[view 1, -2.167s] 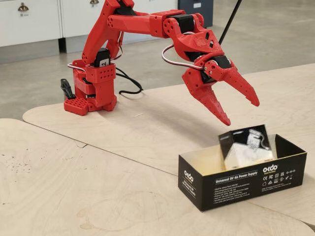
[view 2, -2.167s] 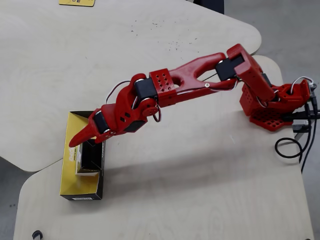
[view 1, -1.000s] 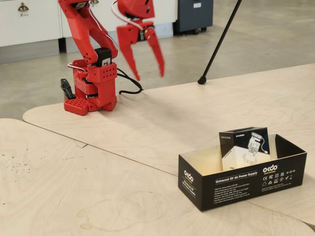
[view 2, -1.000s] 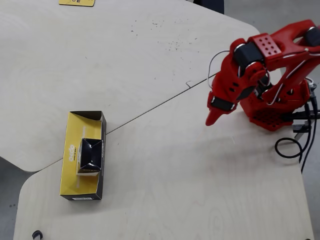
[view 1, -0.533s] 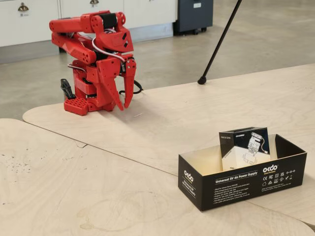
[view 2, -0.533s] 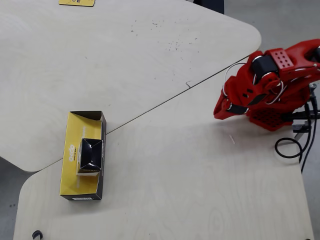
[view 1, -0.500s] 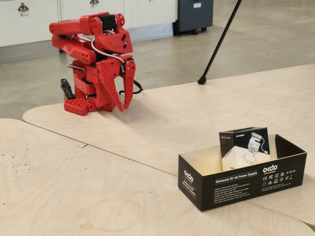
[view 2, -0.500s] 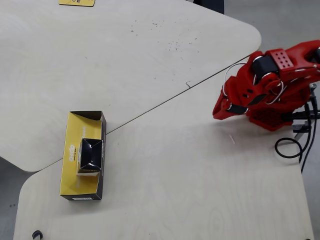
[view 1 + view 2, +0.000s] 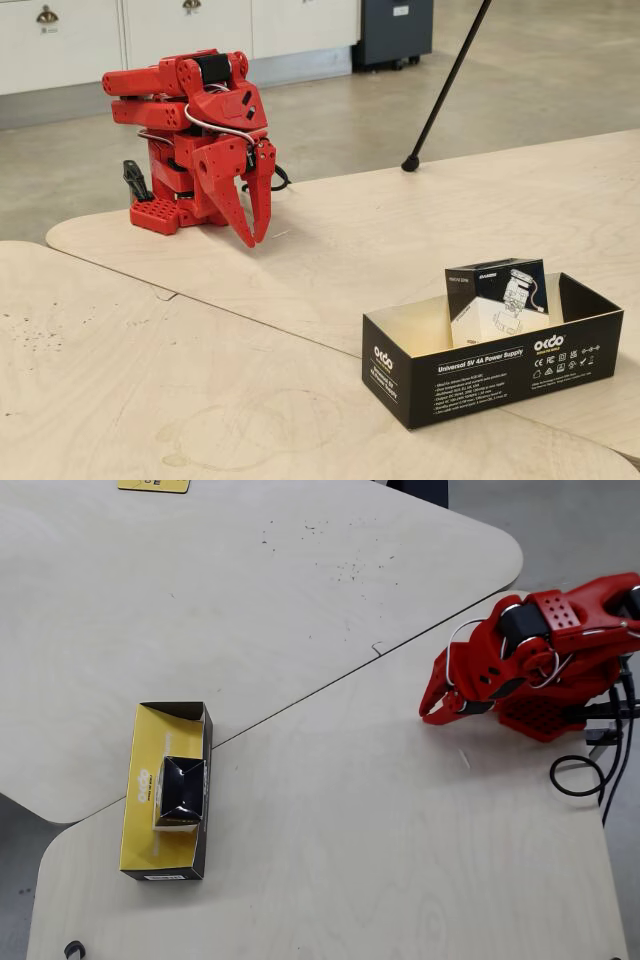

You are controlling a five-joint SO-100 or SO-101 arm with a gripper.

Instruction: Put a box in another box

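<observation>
I see light, stiff, glossy box already inside another box near bench edge; tool clenched, empty; grip its flat sides

Two pale plywood tabletops with rounded corners butt together, the seam running diagonally across the overhead view. Dark specks dot the far top near its edge, and a yellow card pokes in at its top edge. A black cable loops off the right edge. A thin black tripod leg slants down to the tabletop's far edge, before white cabinets and a dark cabinet.
</observation>
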